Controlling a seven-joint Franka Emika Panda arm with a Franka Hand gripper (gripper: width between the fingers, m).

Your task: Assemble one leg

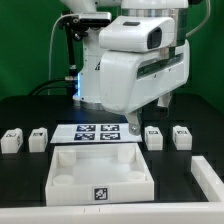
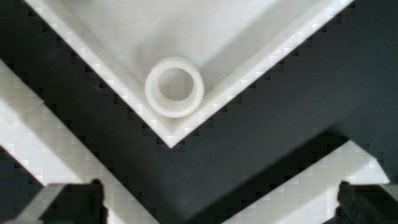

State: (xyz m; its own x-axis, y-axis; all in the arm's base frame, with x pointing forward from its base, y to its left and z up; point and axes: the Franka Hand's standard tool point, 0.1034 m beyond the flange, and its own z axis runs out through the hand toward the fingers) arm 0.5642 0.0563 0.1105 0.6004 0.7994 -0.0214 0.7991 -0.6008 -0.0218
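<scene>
Four small white legs stand in a row in the exterior view: two at its left [image 1: 12, 140] [image 1: 38, 138] and two at its right [image 1: 153, 137] [image 1: 181, 135]. The large white panel [image 1: 100, 166] lies in front of them. Its corner with a round socket [image 2: 175, 85] fills the wrist view. My gripper [image 1: 150, 108] hangs above the table, over the front right corner of the low white wall, touching nothing. In the wrist view the gripper [image 2: 217, 205] is open and empty, with its dark fingertips [image 2: 71, 205] at the picture's corners. No leg shows in the wrist view.
The marker board [image 1: 97, 132] lies behind the panel, between the leg pairs. A low white wall borders the panel's front and right side. It also shows as white bars [image 2: 267, 150] around the panel corner.
</scene>
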